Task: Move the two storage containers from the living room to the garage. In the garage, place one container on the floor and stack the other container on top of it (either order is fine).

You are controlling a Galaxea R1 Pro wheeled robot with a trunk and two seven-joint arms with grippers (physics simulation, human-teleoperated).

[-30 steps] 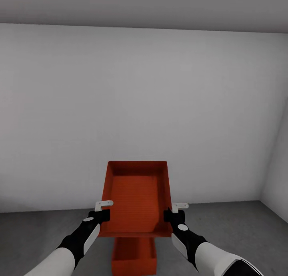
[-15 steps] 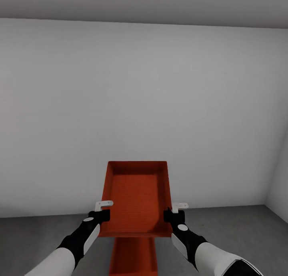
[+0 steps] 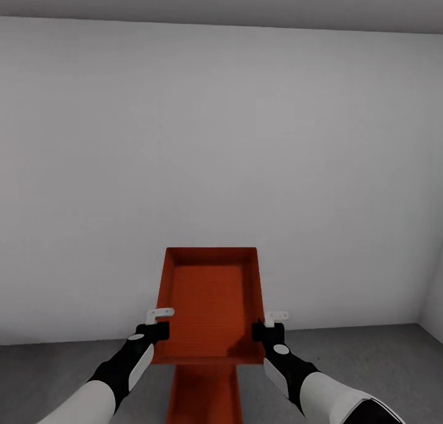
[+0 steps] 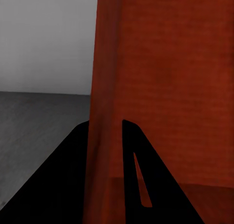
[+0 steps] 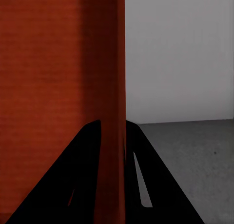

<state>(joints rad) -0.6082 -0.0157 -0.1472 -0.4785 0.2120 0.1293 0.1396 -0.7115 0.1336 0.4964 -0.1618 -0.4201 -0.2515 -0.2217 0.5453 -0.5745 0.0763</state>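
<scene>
A red bin (image 3: 212, 304) is held aloft in front of the trunk by both arms, its open top facing up and its long axis running straight away from the robot toward the white wall (image 3: 221, 165). The left tool (image 3: 157, 327) is clamped on the bin's left wall near the near corner, and the right tool (image 3: 271, 327) is clamped on the right wall opposite. In the left wrist view the thin red wall (image 4: 105, 136) is seen pinched between the two dark fingers (image 4: 136, 170); the right wrist view shows the same, the wall (image 5: 114, 112) being sandwiched between the fingers (image 5: 83, 170).

The second bin (image 3: 203, 394) is seen on the grey floor (image 3: 369, 362) directly below the held one, its far part hidden under the held bin and its near end cut by the picture's edge. Its long axis appears parallel to that of the held bin, and it seems centred slightly to the left of it.

The stacking step is judged to be in hand: one bin is already set down in the garage, and the other is carried above it. The coming move is thought to turn on a straight descent, with both arms equally near and a small shift perhaps needed so that the held bin seats squarely.
</scene>
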